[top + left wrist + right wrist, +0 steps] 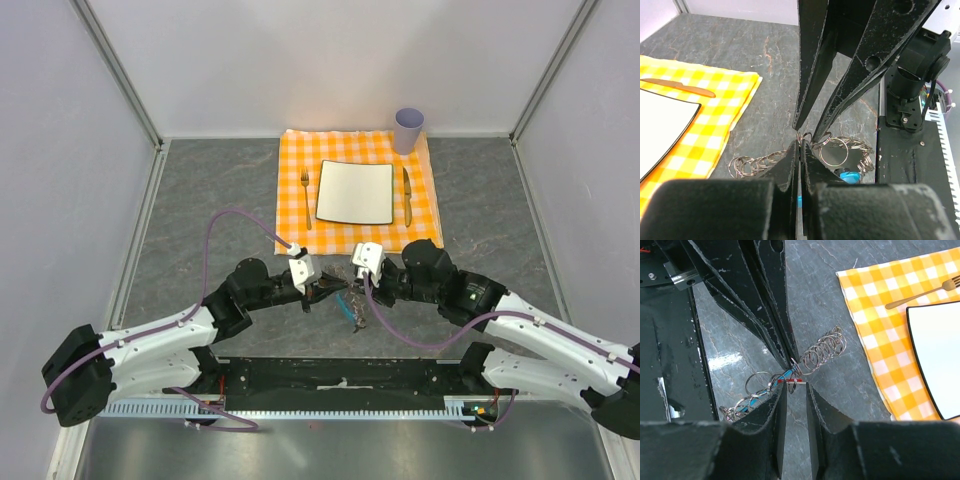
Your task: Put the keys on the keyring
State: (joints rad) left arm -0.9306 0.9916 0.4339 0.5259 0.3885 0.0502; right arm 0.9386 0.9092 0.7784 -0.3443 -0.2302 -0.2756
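Observation:
The keyring (pixel 353 308) is a silvery chain of rings with a blue tab (pixel 850 176), held up above the grey table between both grippers. My left gripper (pixel 801 144) is shut, pinching one ring of the chain (pixel 835 152). My right gripper (pixel 796 386) faces it with its jaws a small gap apart. The tiny key (pixel 789 381), with a red head and pale blade, lies across that gap at the fingertips, beside a ring. I cannot tell whether it is pinched. The chain (pixel 822 352) runs both ways from there. In the top view the left gripper (pixel 325 290) and right gripper (pixel 352 290) almost touch.
An orange checked cloth (pixel 300 160) lies just beyond the grippers, with a white plate (pixel 355 192), a fork (pixel 306 198) and a knife (pixel 407 195) on it. A lilac cup (pixel 408 128) stands at its back right corner. The black base rail (pixel 340 378) is close in front of the chain.

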